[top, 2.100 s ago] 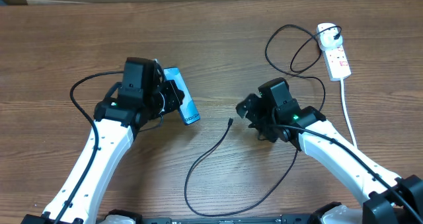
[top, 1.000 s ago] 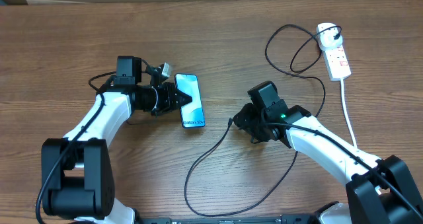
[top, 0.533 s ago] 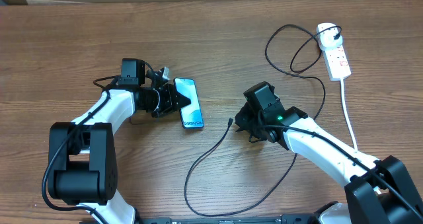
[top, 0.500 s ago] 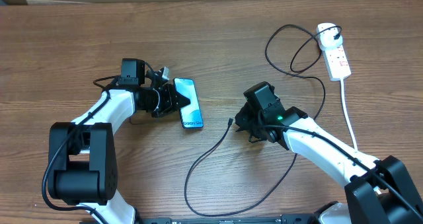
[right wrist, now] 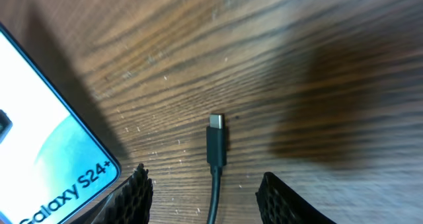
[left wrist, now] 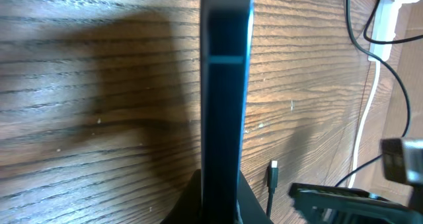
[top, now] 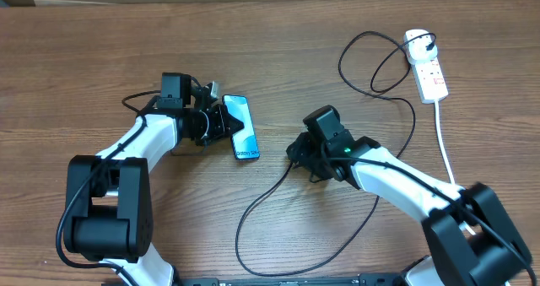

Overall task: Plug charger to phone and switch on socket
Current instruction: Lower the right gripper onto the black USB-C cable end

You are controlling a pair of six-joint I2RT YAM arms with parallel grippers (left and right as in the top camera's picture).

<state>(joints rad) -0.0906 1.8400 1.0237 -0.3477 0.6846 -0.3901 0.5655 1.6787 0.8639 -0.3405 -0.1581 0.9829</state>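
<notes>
The phone (top: 243,134), teal screen up with "Galaxy S24+" text at its near end, is left of centre. My left gripper (top: 226,126) is shut on its left edge. The left wrist view shows it edge-on (left wrist: 225,85) between the fingers (left wrist: 221,187). The charger's black cable (top: 253,206) loops across the table. Its connector tip (right wrist: 216,139) lies on the wood between the open fingers of my right gripper (right wrist: 208,194), just right of the phone (right wrist: 46,145). In the overhead view that gripper (top: 295,155) covers the tip. The white socket (top: 430,71) lies at the far right with the black plug (top: 419,43) in it.
The socket's thick white cord (top: 445,143) runs toward the front right, passing behind my right arm. The black cable makes a loop (top: 371,62) left of the socket and a larger one (top: 287,252) near the front edge. The connector tip (left wrist: 272,174) shows in the left wrist view.
My right gripper has moved left until its open fingers straddle the connector tip. My left arm has turned and shifted slightly right, still holding the phone.
</notes>
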